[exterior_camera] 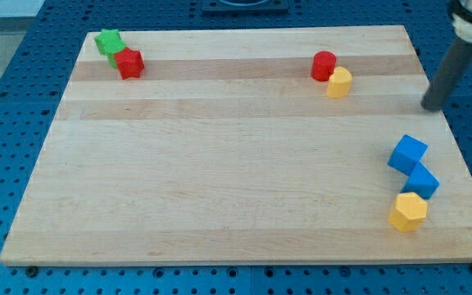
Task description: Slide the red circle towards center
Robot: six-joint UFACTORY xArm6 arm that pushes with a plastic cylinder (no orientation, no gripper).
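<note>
The red circle [324, 65] is a short red cylinder near the view's top, right of the middle of the wooden board [220, 164]. A yellow block [339, 83] touches its lower right side. My rod comes down from the view's top right corner, and my tip [430, 106] rests near the board's right edge. The tip is to the right of the red circle and a little below it, well apart from it and from the yellow block.
A green block [108, 41] and a red block [129, 63] touch at the board's top left corner. Two blue blocks [407, 155] [422, 182] and a yellow hexagonal block [408, 212] cluster at the lower right, below my tip.
</note>
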